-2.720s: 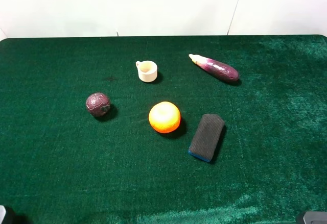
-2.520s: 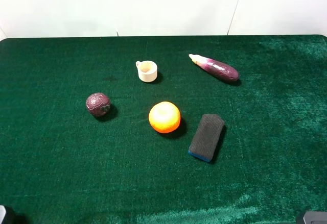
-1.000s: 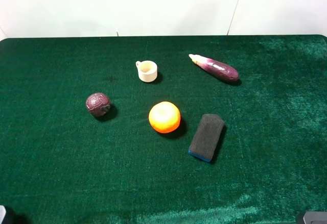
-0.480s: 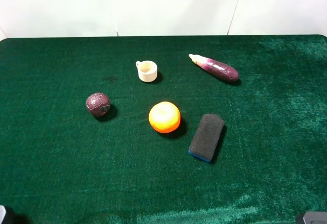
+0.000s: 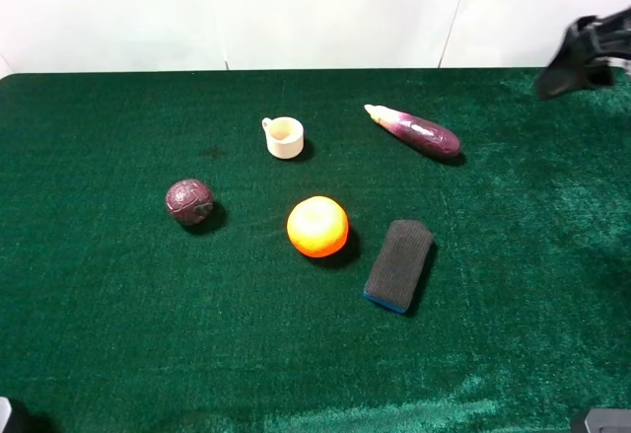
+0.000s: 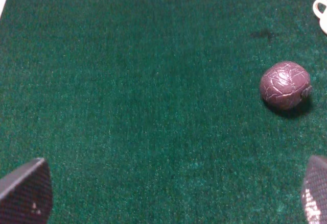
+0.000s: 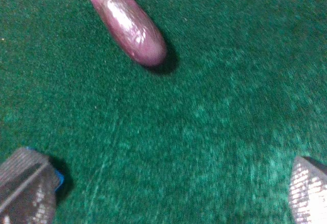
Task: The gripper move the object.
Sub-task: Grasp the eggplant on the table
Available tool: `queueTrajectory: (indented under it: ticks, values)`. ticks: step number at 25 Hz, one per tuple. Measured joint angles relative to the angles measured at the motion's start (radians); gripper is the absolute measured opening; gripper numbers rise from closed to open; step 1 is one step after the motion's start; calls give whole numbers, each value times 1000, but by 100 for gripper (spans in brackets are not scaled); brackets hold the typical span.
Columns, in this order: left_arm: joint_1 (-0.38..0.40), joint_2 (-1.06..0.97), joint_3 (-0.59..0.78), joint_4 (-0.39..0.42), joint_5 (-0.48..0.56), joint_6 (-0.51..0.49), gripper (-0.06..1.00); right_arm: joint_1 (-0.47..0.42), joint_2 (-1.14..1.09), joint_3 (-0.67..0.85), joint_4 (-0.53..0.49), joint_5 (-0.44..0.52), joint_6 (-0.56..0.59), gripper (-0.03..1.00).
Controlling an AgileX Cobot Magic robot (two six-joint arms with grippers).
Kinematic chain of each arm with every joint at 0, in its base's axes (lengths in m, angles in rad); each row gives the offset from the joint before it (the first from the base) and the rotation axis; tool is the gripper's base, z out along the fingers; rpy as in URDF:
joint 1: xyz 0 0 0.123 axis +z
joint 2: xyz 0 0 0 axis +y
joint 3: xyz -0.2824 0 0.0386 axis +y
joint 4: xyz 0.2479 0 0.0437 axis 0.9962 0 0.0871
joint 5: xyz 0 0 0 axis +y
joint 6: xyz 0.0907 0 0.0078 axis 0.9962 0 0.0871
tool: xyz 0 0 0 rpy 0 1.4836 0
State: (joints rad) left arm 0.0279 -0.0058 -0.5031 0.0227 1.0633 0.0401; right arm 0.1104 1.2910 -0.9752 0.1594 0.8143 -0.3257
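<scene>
The purple eggplant (image 5: 416, 132) with its cream tip lies on the green cloth at the back right, nothing touching it. My right arm (image 5: 587, 53) shows dark and blurred at the upper right edge, apart from the eggplant. In the right wrist view the eggplant (image 7: 126, 24) lies ahead of my open, empty right gripper (image 7: 166, 193), whose fingertips (image 7: 25, 188) stand wide apart. My left gripper (image 6: 171, 193) is open and empty over bare cloth, with the maroon ball (image 6: 284, 84) ahead of it.
A cream cup (image 5: 284, 138) stands at the back middle. The maroon ball (image 5: 188, 201) is at the left, an orange (image 5: 317, 226) in the middle, and a dark sponge with a blue base (image 5: 398, 265) to the orange's right. A white wall runs behind the table.
My right arm has come into the exterior view at the upper right edge; before, no arm showed there. The eggplant and the other things have not moved.
</scene>
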Motion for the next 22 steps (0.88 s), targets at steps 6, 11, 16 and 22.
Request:
queueTrajectory:
  ticks: [6, 11, 16, 22]
  values:
    - [0, 0, 0, 0, 0, 0, 99, 0, 183, -122, 40, -26, -91, 70]
    - [0, 0, 0, 0, 0, 0, 99, 0, 323, -220, 75, -34, -139, 70]
    - [0, 0, 0, 0, 0, 0, 99, 29, 433, -270, 106, -80, -198, 70]
    - [0, 0, 0, 0, 0, 0, 99, 106, 556, -308, 113, -139, -207, 70]
